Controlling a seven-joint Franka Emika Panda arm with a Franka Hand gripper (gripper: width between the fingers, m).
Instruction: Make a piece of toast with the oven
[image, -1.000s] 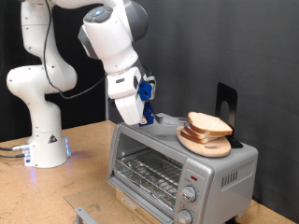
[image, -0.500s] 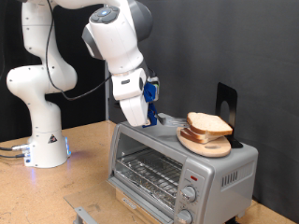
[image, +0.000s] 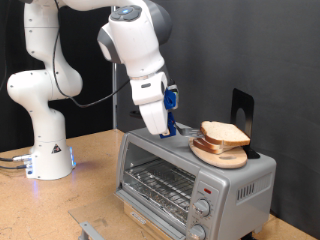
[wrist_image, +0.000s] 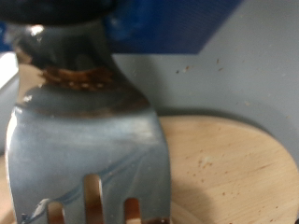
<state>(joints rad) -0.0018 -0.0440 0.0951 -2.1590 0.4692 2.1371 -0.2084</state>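
Observation:
The silver toaster oven (image: 190, 180) stands on the wooden table at the exterior view's lower right, its wire rack (image: 158, 185) showing at the front. The stack of toast (image: 225, 133) slices lies on a round wooden plate (image: 220, 152) on top of the oven. My gripper (image: 170, 126) hovers over the oven's top, just to the exterior view's left of the toast. It is shut on a metal fork (wrist_image: 89, 140). In the wrist view the fork's tines (wrist_image: 93, 201) reach over the wooden plate (wrist_image: 224, 168). The toast is mostly out of the wrist view.
The arm's white base (image: 45, 150) stands at the exterior view's left on the table. A black upright object (image: 241, 108) stands behind the plate on the oven. Two round knobs (image: 203, 215) sit on the oven's front. A grey metal piece (image: 88, 228) lies at the bottom edge.
My gripper with the fork has moved to the exterior view's right, along the oven's top towards the toast and plate. The toast and plate have not moved.

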